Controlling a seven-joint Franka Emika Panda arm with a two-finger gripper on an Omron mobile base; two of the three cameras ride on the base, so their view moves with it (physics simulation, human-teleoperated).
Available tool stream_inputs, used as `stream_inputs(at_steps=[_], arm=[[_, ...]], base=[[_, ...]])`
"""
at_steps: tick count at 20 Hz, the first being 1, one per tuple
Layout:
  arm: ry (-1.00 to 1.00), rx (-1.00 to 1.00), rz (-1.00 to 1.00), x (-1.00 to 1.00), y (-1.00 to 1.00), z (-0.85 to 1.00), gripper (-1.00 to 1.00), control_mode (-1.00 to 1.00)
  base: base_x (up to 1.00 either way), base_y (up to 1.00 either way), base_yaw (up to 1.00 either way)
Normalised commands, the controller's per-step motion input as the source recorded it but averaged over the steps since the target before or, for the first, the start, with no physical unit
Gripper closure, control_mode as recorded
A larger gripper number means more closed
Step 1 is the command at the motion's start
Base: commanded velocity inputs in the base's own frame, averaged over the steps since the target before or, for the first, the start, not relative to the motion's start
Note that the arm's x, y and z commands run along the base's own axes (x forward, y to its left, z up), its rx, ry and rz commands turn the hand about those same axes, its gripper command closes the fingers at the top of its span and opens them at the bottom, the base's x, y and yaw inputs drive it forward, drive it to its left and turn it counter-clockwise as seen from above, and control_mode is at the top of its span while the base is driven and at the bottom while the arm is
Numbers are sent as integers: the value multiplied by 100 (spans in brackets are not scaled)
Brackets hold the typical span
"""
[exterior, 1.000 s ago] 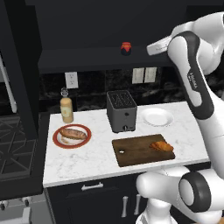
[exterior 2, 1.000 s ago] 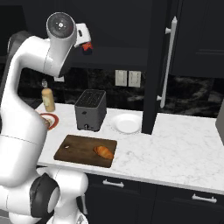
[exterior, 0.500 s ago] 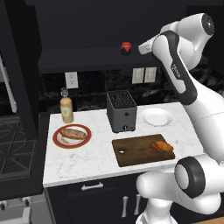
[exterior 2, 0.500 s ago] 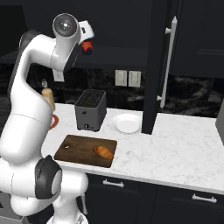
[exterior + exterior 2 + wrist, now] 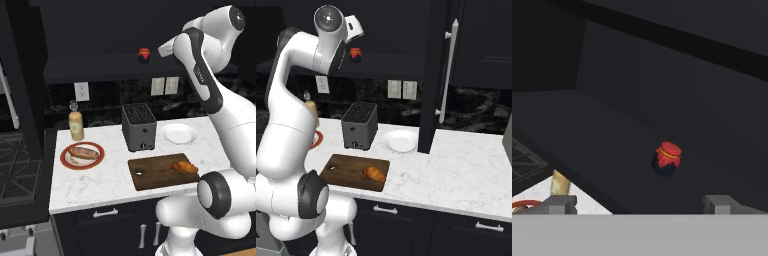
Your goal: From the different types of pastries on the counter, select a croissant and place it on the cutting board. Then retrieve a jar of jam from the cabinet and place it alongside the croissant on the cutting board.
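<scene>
The small red jar of jam [image 5: 144,55] [image 5: 356,54] stands on the ledge of the dark cabinet [image 5: 95,70]. My gripper [image 5: 639,205] is open, and its fingertips [image 5: 560,204] stand wide apart. The jar of jam [image 5: 667,158] stands a short way beyond them on the cabinet shelf [image 5: 597,130], untouched. In the left base view my hand [image 5: 167,48] hangs just right of the jar at shelf height. The orange-brown croissant [image 5: 185,167] [image 5: 375,173] lies on the right part of the dark cutting board [image 5: 150,175] [image 5: 346,172], which rests on the white counter [image 5: 100,182].
A dark toaster [image 5: 139,127] stands behind the board, with a white plate [image 5: 179,134] to its right. The brown roll [image 5: 84,152] lies on a red plate at the left, and a tan bottle [image 5: 76,125] stands behind it. A stove [image 5: 17,170] borders the counter's left end.
My hand has swung left along the cabinet ledge, closer to the jar, and the arm's elbow has risen. The croissant, the board and the jar have stayed put.
</scene>
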Motion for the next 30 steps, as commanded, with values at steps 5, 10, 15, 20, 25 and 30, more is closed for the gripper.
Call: stream_inputs(at_steps=[5,10,15,20,25,30], arm=[[0,0,-2,2,0,-2,-100,-100],[0,0,-7,13,0,-8,-100,-100],[0,0,-10,17,0,-9,-100,-100],[0,0,-7,20,0,-8,-100,-100],[0,0,0,24,0,-15,-100,-100],[2,1,-1,17,0,-8,-100,-100]], base=[[0,0,0],[0,0,0],[0,0,0],[0,0,0],[0,0,0],[0,0,0]])
